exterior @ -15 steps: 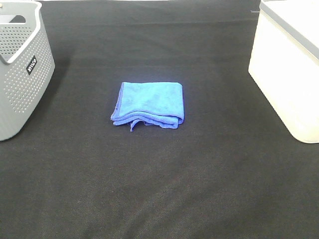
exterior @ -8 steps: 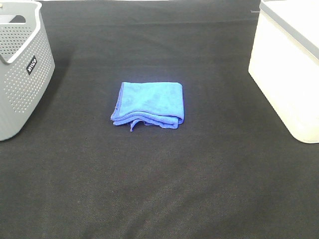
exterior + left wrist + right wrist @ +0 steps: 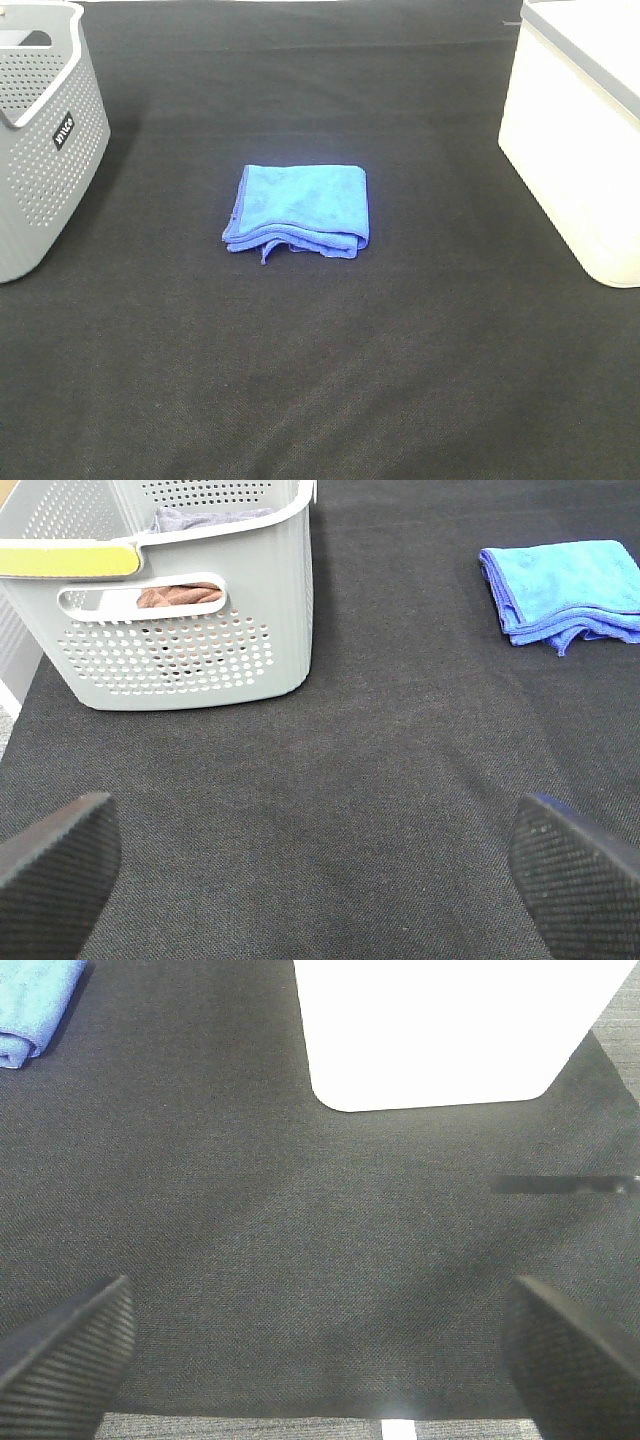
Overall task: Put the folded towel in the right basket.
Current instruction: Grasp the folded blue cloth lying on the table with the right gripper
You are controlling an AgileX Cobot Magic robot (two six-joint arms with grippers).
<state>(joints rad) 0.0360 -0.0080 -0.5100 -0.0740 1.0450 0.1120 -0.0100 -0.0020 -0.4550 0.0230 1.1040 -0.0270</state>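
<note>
A folded blue towel lies flat on the black table near its middle. It also shows in the left wrist view and at the edge of the right wrist view. The right basket is white with a grey rim and stands at the right edge; its wall shows in the right wrist view. Neither gripper shows in the exterior high view. My left gripper is open and empty above bare table. My right gripper is open and empty near the table's front edge, in front of the white basket.
A grey perforated basket stands at the left edge; in the left wrist view it holds brown and grey cloth. The black table cloth covers the whole surface. The table's front edge shows in the right wrist view.
</note>
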